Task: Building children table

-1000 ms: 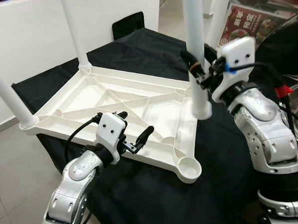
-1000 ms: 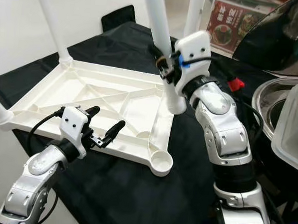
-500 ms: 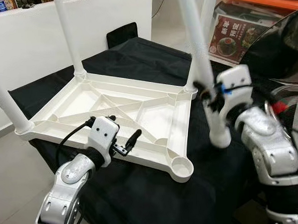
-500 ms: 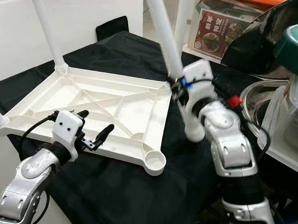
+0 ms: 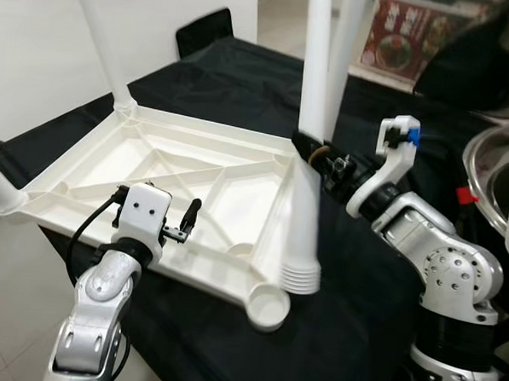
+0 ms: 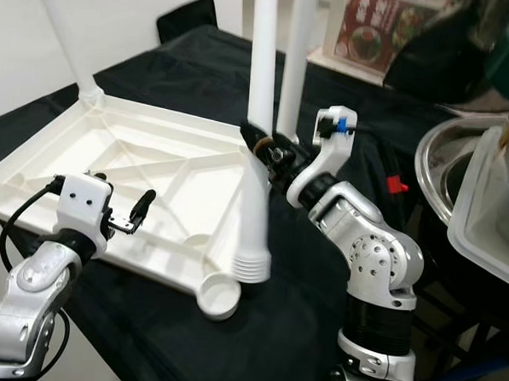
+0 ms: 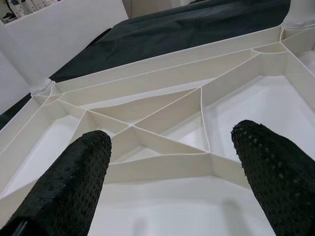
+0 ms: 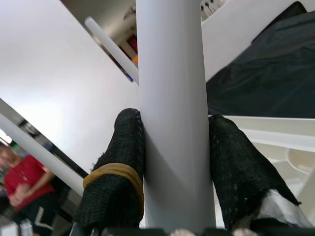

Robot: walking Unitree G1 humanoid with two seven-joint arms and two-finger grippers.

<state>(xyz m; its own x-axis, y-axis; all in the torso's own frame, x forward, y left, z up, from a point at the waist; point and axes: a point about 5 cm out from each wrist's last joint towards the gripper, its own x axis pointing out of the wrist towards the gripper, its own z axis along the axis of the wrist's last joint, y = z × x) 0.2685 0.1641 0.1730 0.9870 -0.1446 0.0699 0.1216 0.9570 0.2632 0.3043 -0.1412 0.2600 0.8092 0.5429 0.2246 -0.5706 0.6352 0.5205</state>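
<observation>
**Loose leg swung upright near the empty socket**

Brought closer since half a second back: white table leg (image 5: 308, 159), then tilted away, now upright with its ridged foot just beside the vacant corner socket (image 5: 268, 306). Clenched around the leg: right gripper (image 5: 312, 151). Spread apart and grasping nothing: left gripper (image 5: 181, 219), above the upturned white tabletop (image 5: 195, 175) on black cloth (image 5: 243, 79).
</observation>
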